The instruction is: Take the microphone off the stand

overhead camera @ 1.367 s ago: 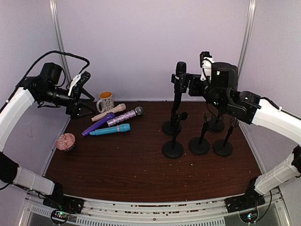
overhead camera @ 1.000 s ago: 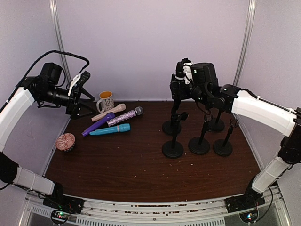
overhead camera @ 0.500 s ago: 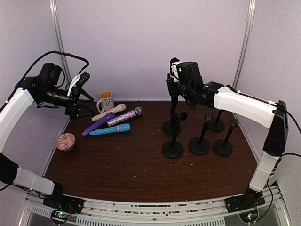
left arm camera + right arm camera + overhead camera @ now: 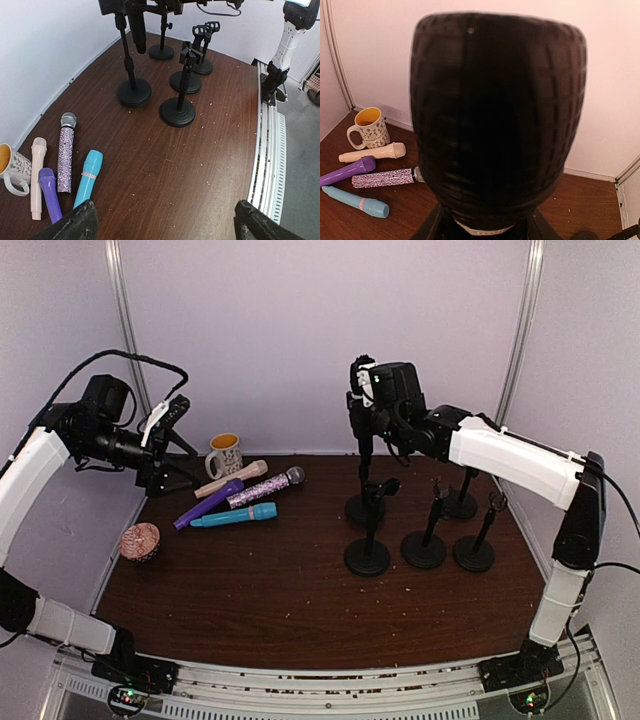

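My right gripper (image 4: 363,400) is shut on the head of the black microphone (image 4: 495,115), which fills the right wrist view, with black fingers (image 4: 427,231) at its lower sides. In the left wrist view the microphone (image 4: 137,31) hangs tail-down close beside the pole of the tall stand (image 4: 131,75). That stand (image 4: 362,502) rises from a round base at the back. The gripper hides whether the microphone still sits in the clip. My left gripper (image 4: 185,440) hovers open at the far left, above the table, with nothing between its fingers (image 4: 75,225).
Several empty stands (image 4: 425,538) cluster right of the middle. A mug (image 4: 225,453) and cream (image 4: 232,478), purple (image 4: 208,503), glittery (image 4: 265,487) and blue (image 4: 235,515) microphones lie at the back left. A pink cupcake-like thing (image 4: 139,541) sits near the left edge.
My right arm swung left to the top of the stand and its jaws closed on the microphone's head, shifting it leftward. The left arm has not moved.
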`<state>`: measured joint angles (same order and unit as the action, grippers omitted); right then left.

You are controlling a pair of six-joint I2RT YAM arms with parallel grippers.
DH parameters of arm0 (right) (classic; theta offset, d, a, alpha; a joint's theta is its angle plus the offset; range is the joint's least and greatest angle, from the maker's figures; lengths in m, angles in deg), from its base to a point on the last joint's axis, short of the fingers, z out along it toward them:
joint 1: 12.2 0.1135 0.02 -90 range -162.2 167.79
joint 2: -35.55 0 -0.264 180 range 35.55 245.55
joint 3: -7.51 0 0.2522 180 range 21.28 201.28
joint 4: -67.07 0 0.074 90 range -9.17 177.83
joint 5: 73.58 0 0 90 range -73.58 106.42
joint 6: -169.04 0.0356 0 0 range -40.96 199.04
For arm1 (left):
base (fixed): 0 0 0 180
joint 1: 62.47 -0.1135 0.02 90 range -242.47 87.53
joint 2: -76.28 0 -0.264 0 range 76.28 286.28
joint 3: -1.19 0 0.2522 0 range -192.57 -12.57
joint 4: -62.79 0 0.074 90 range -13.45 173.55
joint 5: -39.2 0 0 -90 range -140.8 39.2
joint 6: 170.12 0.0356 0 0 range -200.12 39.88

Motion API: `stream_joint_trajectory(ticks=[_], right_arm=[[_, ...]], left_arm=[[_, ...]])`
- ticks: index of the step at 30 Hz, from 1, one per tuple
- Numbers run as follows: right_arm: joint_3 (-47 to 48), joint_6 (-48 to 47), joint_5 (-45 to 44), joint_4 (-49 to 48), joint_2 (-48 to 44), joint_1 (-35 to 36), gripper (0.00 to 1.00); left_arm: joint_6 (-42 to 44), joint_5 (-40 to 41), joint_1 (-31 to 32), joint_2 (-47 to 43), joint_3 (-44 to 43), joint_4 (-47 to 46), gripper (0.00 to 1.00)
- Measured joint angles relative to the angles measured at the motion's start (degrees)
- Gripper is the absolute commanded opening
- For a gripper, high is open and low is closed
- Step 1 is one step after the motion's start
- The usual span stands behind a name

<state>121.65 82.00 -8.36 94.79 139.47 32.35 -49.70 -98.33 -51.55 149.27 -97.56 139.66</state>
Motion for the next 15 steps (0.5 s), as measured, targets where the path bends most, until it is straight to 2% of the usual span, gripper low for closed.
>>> stream_joint_trajectory(ticks=[15], right_arm=[[10.93, -3.02, 3.39, 0.11, 1.55, 7.21, 0.00]], left_arm=[[-0.04, 1.31, -0.11, -0.44, 0.00, 0.00, 0.98]])
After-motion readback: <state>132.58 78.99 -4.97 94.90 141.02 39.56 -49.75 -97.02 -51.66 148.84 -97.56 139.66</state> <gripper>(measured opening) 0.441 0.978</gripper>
